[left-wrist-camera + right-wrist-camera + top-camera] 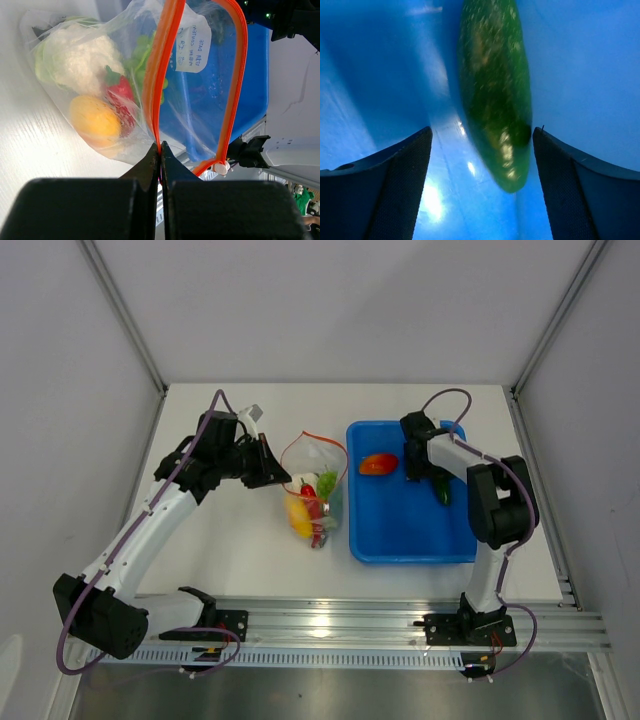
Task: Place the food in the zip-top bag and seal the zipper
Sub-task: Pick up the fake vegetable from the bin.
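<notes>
The clear zip-top bag (pixel 312 490) lies left of the blue tray with its mouth held open. In it are white cauliflower (pixel 82 60), an orange-yellow pepper (pixel 95 120), a red chili (pixel 120 95) and green grapes (pixel 142 55). My left gripper (pixel 161 147) is shut on the red-orange zipper (pixel 160 75) at the bag's mouth; it shows in the top view too (pixel 268 468). My right gripper (pixel 482 145) is open, its fingers either side of the dark green cucumber (pixel 495 85) in the tray; in the top view the gripper (pixel 432 480) hides most of the cucumber (pixel 443 496). A red-orange fruit (pixel 378 464) lies in the tray.
The blue tray (pixel 400 535) sits right of centre, its left wall close to the bag. The zipper's white slider (pixel 220 168) sits at the strip's end. White walls and metal posts enclose the table; an aluminium rail (pixel 340 625) runs along the near edge.
</notes>
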Available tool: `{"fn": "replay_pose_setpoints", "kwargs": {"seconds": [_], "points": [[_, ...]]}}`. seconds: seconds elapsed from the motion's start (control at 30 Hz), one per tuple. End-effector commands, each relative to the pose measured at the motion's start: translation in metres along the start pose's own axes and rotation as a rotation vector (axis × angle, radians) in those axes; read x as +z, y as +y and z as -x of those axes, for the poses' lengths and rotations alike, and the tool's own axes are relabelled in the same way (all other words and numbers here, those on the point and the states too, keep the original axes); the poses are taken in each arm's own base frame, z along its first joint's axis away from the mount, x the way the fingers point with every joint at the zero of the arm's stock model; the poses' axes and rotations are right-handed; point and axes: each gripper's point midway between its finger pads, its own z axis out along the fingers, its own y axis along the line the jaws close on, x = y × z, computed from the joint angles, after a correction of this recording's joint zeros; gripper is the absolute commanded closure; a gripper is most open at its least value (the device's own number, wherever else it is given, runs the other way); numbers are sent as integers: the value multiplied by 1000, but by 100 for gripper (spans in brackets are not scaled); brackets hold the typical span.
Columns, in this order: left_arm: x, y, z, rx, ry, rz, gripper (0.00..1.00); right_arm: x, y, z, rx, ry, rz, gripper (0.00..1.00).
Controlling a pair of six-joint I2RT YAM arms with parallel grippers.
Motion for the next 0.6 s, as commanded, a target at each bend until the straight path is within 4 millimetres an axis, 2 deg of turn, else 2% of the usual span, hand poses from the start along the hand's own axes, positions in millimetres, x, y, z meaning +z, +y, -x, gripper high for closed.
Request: {"fn": "replay_pose_setpoints", "kwargs": {"seconds": [0.0, 0.1, 0.3, 0.37, 0.5, 0.57], "points": [[-5, -7, 12, 42, -43, -30, 99, 3, -1, 12, 53, -10, -8, 22], [-5, -7, 13, 41, -46, -28, 99, 5, -2, 9, 54, 3, -5, 28], [-5, -7, 14, 40, -47, -30, 99, 9, -3, 2, 71, 36, 2, 54], [-5, -7, 15, 43, -48, -29, 99, 8, -1, 3, 75, 36, 10, 58], [-4, -5, 16, 43, -48, -24, 99, -3, -3, 5, 88, 36, 22, 83], [-3, -6, 16, 41, -44, -29, 99, -9, -3, 6, 92, 34, 35, 89]]}}
